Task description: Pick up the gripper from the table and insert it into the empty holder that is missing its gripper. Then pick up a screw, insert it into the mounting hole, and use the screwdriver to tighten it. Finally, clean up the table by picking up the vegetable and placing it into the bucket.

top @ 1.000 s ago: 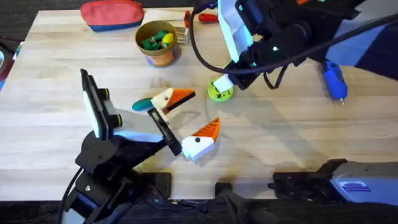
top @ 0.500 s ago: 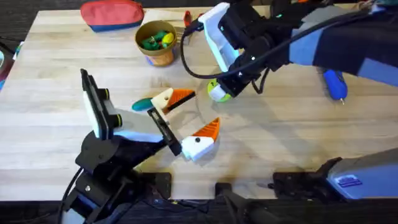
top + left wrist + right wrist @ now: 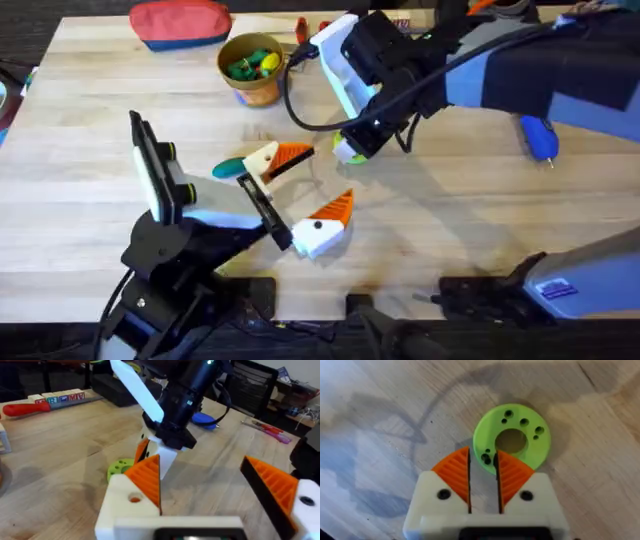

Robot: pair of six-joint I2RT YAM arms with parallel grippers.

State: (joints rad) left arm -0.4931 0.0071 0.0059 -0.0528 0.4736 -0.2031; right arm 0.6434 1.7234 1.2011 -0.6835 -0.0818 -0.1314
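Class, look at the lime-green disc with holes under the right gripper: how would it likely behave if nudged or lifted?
The green disc lies flat on the table, so it would probably slide rather than roll. It looks like thin rigid plastic, likely light. Its low edge may slip from the right gripper.

Lime-green holed disc (image 3: 512,440), orange ribbed white pincer (image 3: 483,476), teal vegetable (image 3: 228,168), blue screwdriver (image 3: 537,135), red pouch (image 3: 180,22)

a row of wooden letter blocks (image 3: 56,398) stands on the table (image 3: 60,460); "m" and "a" can be made out.
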